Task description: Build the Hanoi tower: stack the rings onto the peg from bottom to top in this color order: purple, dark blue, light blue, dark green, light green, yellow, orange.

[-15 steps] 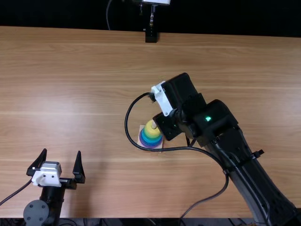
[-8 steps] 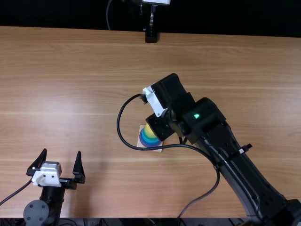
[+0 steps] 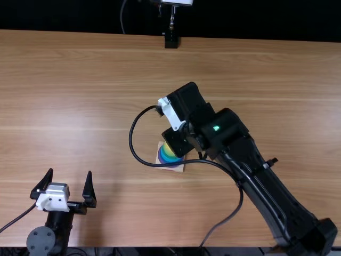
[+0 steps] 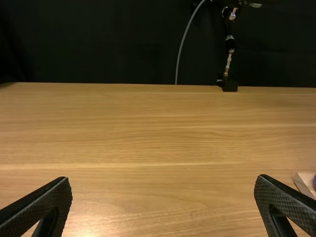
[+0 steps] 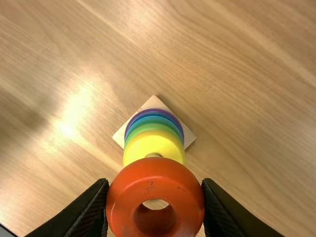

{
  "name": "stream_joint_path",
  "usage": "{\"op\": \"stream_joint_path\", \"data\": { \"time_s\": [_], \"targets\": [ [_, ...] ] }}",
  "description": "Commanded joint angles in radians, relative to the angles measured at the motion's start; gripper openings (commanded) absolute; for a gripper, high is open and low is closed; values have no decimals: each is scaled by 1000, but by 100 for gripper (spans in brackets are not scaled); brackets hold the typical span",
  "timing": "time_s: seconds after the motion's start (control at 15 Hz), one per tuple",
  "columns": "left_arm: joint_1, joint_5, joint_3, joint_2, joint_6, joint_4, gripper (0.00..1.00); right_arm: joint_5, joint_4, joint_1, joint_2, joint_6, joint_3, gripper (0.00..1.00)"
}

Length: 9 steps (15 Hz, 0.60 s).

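In the top view, the right gripper (image 3: 178, 142) hangs over the ring stack (image 3: 167, 156) on the bench (image 3: 80, 106); the left gripper (image 3: 70, 173) has its jaws wide. The left wrist view shows the wooden base (image 4: 304, 180) near those jaws. In the right wrist view, jaws hold the orange ring (image 5: 155, 182).

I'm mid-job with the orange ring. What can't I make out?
Glossy orange ring: lower rim cut off by right wrist view's bottom edge.
Yellow ring, pale wooden peg: partly hidden by the orange ring, same view.
Coloured ring stack: top view, partly under black right arm.
Square wooden base: left wrist view, mostly cut off by right edge.
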Motion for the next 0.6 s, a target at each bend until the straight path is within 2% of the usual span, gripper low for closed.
{"op": "stream_joint_path", "data": {
  "time_s": [0.0, 0.27, 0.33, 0.4, 0.47, 0.53],
  "targets": [
    [11, 2, -14, -10, 8, -43, 100, 1, 1, 14, 34, 6, 25, 0],
    [11, 2, -14, -10, 8, -43, 100, 1, -1, 14, 34, 6, 25, 0],
    [11, 2, -14, -10, 8, -43, 100, 4, -1, 14, 34, 8, 25, 23],
    [11, 2, -14, -10, 8, -43, 100, 6, -1, 17, 34, 6, 24, 89],
    [11, 2, -14, -10, 8, -43, 100, 8, -1, 25, 34, 4, 24, 100],
    [11, 2, -14, -10, 8, -43, 100, 10, 1, 26, 32, 4, 25, 100]
  ]
}}
